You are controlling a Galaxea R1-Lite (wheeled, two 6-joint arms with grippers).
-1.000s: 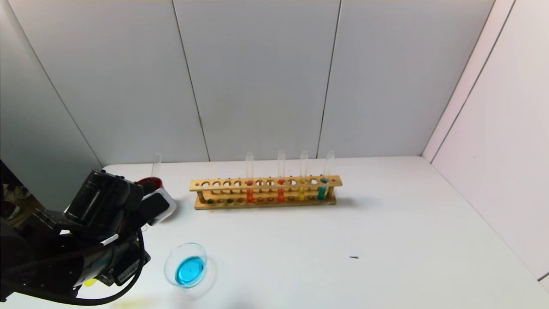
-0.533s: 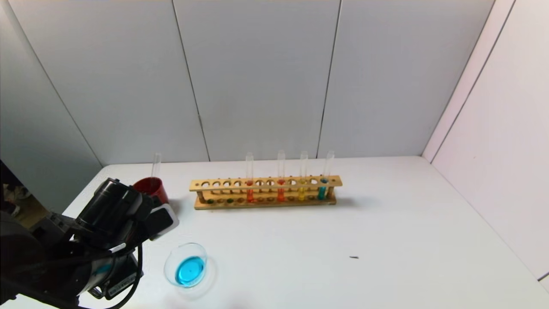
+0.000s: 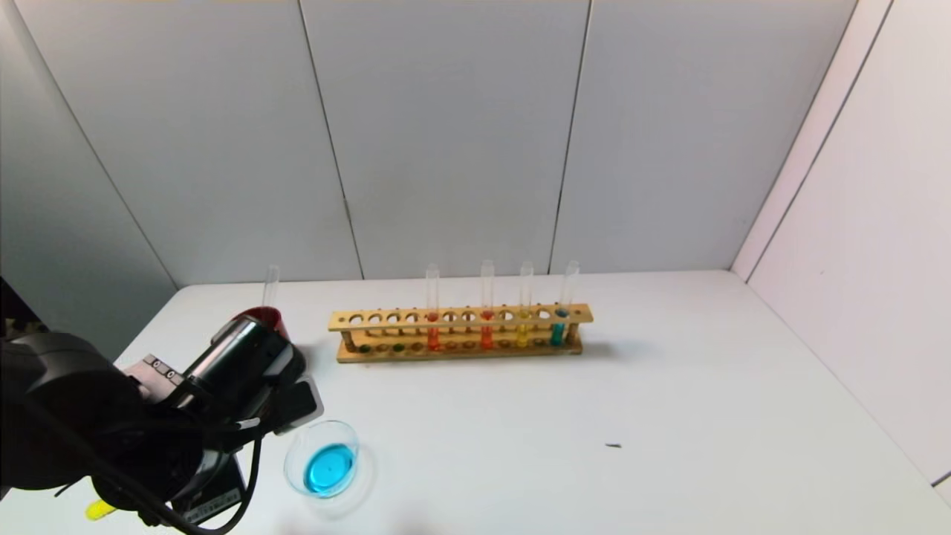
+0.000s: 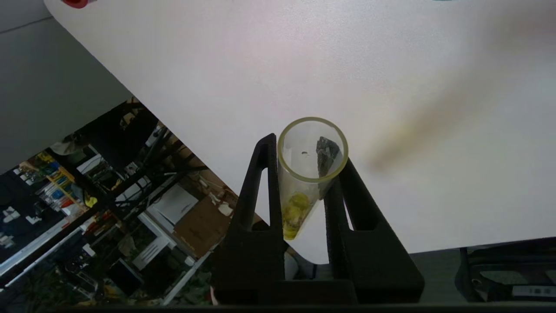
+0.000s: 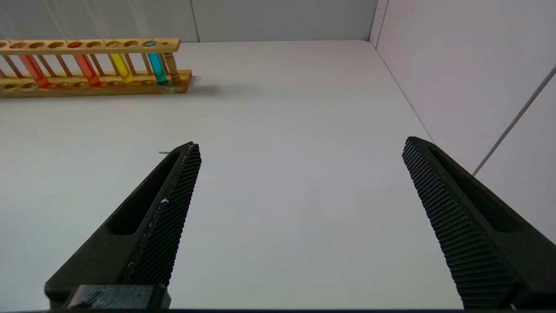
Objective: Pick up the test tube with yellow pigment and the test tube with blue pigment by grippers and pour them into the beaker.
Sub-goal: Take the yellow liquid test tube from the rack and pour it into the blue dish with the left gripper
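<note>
Left gripper (image 4: pixel 304 169) at lower centre of the left wrist frame, clamped tight on the yellow tube (image 4: pixel 306 174), mouth of the tube toward the camera, a little yellow liquid low inside, one dark finger (image 4: pixel 260 187) on each side of the glass. In the head frame, the left arm fills the lower left corner, just left of the beaker (image 3: pixel 322 458); only a yellow tip (image 3: pixel 97 510) of the tube visible below the arm near the bottom edge. Beaker at lower left centre of the head frame, on the white table (image 3: pixel 594 416), blue liquid in its bottom. Behind the arm, a red cup (image 3: pixel 264 318) with one clear tube (image 3: pixel 270 285) upright in it. Wooden rack (image 3: pixel 461 332) in the middle of the head frame, with four tubes upright: two orange-red, one yellow, and the blue tube (image 3: pixel 562 312) last at its right end. Same rack at upper left of the right wrist frame. Right gripper (image 5: pixel 299 174) wide open with nothing between its fingers, high over bare table, well apart from the rack, not visible in the head frame.
</note>
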